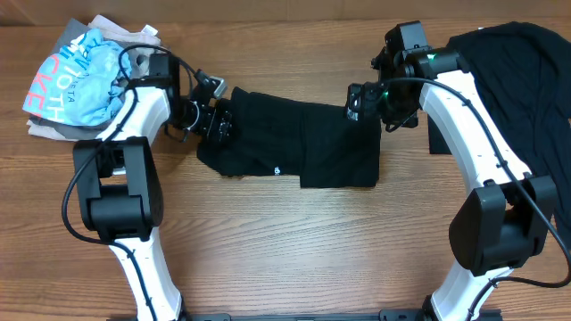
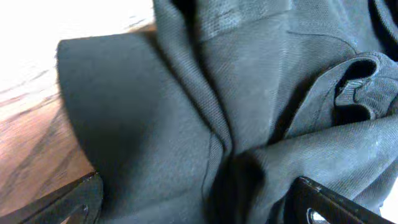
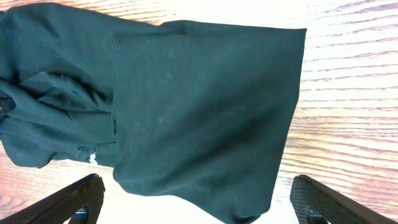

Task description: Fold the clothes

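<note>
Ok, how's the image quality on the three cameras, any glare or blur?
Overhead: even light, sharp, though the middle black T-shirt loses its creases in darkness. Left wrist: very close, fabric slightly soft, table blown out white at top left. Right wrist: shirt outline and wood grain crisp, glare washing out the table along the top.

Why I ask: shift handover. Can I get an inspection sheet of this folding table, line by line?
Surface: wooden table, bare at the front.
Job's things: black T-shirt partly folded at centre, white logo showing; black pile far right; light blue shirt crumpled on grey cloth far left.
Clutter: nothing seen.
Grippers: left gripper over the T-shirt's left end, right gripper over its right part; both jaws open, holding nothing.
Cables: black cables loop along both arms.
Surroundings: nothing seen beyond the table.
</note>
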### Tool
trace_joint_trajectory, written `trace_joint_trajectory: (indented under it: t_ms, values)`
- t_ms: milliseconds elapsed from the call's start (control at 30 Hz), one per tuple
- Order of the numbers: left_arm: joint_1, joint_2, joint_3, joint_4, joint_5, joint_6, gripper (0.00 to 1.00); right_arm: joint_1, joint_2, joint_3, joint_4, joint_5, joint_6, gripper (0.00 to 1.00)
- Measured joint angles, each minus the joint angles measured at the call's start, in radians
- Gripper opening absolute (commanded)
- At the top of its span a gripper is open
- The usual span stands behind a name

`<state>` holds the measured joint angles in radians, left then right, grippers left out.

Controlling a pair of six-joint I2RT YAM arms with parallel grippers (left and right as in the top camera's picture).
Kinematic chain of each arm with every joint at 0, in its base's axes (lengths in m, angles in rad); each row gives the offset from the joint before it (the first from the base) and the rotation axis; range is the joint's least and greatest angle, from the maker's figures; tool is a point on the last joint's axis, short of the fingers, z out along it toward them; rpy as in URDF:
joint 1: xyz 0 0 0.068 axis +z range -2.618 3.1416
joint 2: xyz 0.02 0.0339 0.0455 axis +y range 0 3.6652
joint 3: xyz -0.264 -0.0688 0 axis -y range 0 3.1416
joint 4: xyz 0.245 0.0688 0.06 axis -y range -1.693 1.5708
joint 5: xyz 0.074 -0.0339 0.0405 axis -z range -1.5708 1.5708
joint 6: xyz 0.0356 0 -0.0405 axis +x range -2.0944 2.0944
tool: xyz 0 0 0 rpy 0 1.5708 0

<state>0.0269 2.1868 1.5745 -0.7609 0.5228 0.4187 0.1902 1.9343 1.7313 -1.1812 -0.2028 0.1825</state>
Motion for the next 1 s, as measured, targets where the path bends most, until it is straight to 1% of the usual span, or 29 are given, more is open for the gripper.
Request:
trace_joint_trajectory:
  t_ms: [100,133,167,200,233,267,300,333,467,533,633,667,733,767,833,900,1000]
  values:
    - [-0.030,0.003,0.014,-0.009,-0.068,-0.003,0.99,0.000,0.000,0.000,-0.001,0.000,0.000,1.00]
    - [-0.035,0.005,0.018,-0.012,-0.085,-0.008,0.95,0.000,0.000,0.000,-0.001,0.001,0.000,1.00]
    - [-0.045,0.006,0.026,-0.020,-0.128,-0.029,0.86,0.000,0.000,0.000,-0.001,0.001,0.000,1.00]
    - [-0.055,0.006,0.031,-0.021,-0.176,-0.062,0.68,0.000,0.000,0.000,0.000,0.001,0.000,1.00]
    - [-0.059,0.007,0.032,-0.024,-0.222,-0.100,0.43,0.000,0.000,0.000,-0.001,0.001,0.000,1.00]
    - [-0.060,0.007,0.034,-0.028,-0.254,-0.129,0.25,0.000,0.000,0.000,-0.001,0.001,0.000,1.00]
    - [-0.059,0.008,0.035,-0.034,-0.291,-0.157,0.12,0.000,0.000,0.000,-0.001,0.001,0.000,1.00]
    - [-0.057,0.011,0.035,-0.042,-0.326,-0.180,0.04,0.000,0.000,0.000,-0.001,0.001,0.000,1.00]
    - [-0.051,0.013,0.048,-0.114,-0.371,-0.236,0.04,0.000,0.000,0.000,-0.006,0.002,0.000,1.00]
    - [-0.051,0.019,0.069,-0.197,-0.386,-0.246,0.04,0.000,0.000,0.000,-0.014,0.002,0.000,1.00]
    - [-0.051,0.027,0.119,-0.289,-0.393,-0.255,0.10,0.000,0.000,0.000,-0.029,0.002,0.000,1.00]
    - [-0.051,0.028,0.150,-0.307,-0.393,-0.255,0.30,0.000,0.000,0.000,-0.037,0.001,0.000,1.00]
    - [-0.051,0.028,0.195,-0.323,-0.385,-0.248,0.46,0.000,0.000,0.000,-0.039,0.001,0.000,1.00]
    - [-0.051,0.028,0.206,-0.329,-0.380,-0.250,0.51,0.000,0.000,0.000,-0.039,0.001,0.000,1.00]
    - [-0.051,0.028,0.219,-0.345,-0.348,-0.239,0.58,0.000,0.000,0.000,-0.042,0.001,0.000,1.00]
    - [-0.051,0.028,0.220,-0.373,-0.288,-0.218,0.59,0.000,0.000,0.000,-0.042,0.001,0.000,1.00]
    - [-0.051,0.028,0.220,-0.396,-0.163,-0.156,0.61,0.000,0.000,0.000,-0.042,0.002,0.001,1.00]
